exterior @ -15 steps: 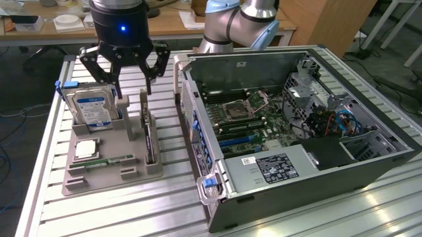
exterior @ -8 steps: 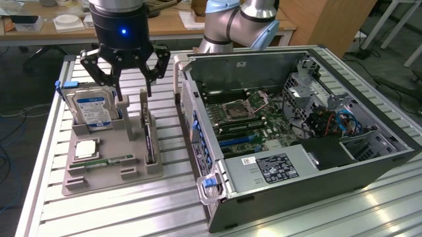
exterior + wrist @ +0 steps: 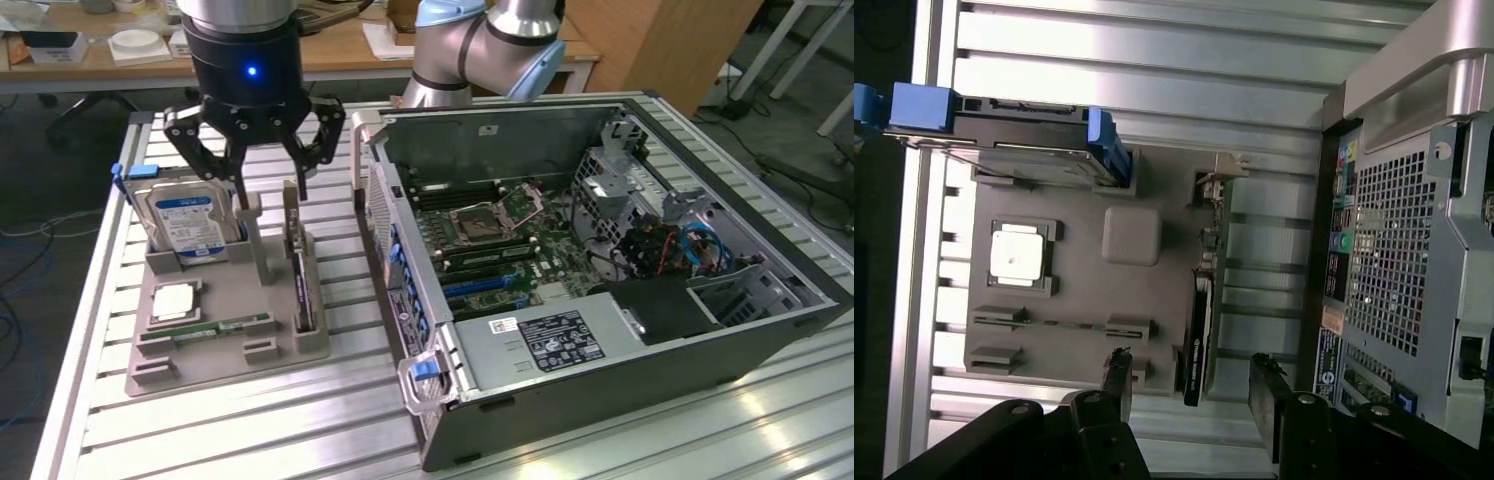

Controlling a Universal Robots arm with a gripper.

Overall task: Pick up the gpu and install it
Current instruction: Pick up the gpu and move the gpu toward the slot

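Holds black tool [image 3: 267, 188] wide open and empty above thin dark gpu card [image 3: 302, 290], stood on edge in grey plastic tray [image 3: 227, 300] for easy straddling.

No text, brand or number can be read with certainty anywhere in the scene. The hard drive [image 3: 187, 225] standing in the tray [image 3: 227, 300] carries a blue-and-white label with rows of print. The power supply [image 3: 574, 345] inside the computer case [image 3: 601, 400] bears a black label with white print and symbols, with a white sticker [image 3: 501, 325] just beside it, and all of this lettering is too fine to make out. The gpu [image 3: 1197, 340] shows a faint pale marking along its dark edge, likewise illegible.
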